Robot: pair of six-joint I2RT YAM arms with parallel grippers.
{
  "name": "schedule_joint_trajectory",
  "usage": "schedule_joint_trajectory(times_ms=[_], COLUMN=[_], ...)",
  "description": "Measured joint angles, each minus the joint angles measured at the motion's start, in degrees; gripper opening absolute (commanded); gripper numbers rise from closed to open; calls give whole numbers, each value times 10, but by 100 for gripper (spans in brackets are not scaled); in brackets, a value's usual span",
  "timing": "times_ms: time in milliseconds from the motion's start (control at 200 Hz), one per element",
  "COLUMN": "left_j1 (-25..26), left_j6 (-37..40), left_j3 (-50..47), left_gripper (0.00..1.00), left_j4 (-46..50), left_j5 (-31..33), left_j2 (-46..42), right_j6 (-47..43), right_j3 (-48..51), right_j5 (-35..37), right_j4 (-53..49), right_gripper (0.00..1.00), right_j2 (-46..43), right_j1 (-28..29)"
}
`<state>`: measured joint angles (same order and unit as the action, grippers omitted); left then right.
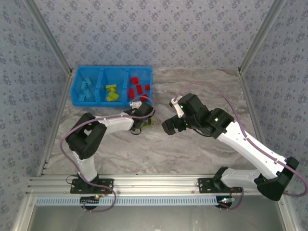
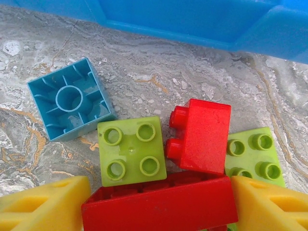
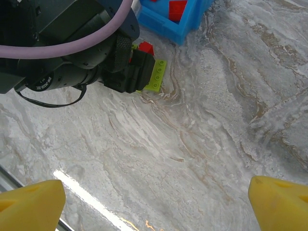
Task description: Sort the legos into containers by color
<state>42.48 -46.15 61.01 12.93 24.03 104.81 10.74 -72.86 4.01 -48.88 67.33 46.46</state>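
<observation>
The light, stiff, slick long red plastic brick sits endwise between the closing left jaws; the right jaws are spread wide.

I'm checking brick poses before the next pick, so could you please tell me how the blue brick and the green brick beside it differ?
The blue brick lies upside down, showing its hollow underside; the green brick sits studs up, four studs showing. Red bricks press close to the green brick on two sides, whereas none adjoin the blue brick. Both are square, similar in size, and lie on the table outside the tray.
</observation>
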Motion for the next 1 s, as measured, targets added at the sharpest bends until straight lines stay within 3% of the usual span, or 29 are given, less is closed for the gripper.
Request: schedule_joint_trajectory(times_ms=[230, 515, 600, 740, 999], left_j1=[0, 0, -3, -45, -130], left_j6=[-3, 22, 49, 96, 162], left_j3=[-29, -44, -13, 95, 302], left_gripper=[64, 60, 60, 60, 65], left_j4=[0, 19, 23, 14, 10], left_j5=[-7, -7, 3, 8, -11], left_j2=[-31, -208, -227, -169, 56], right_j6=[18, 35, 39, 48, 54], right_j3=[7, 10, 11, 19, 30], right_j5=[-19, -24, -24, -26, -28], right_j4=[12, 27, 31, 39, 32], right_gripper=[100, 100, 100, 100, 100], right_j2=[-1, -14, -20, -31, -66], right_j1=[0, 0, 0, 0, 0])
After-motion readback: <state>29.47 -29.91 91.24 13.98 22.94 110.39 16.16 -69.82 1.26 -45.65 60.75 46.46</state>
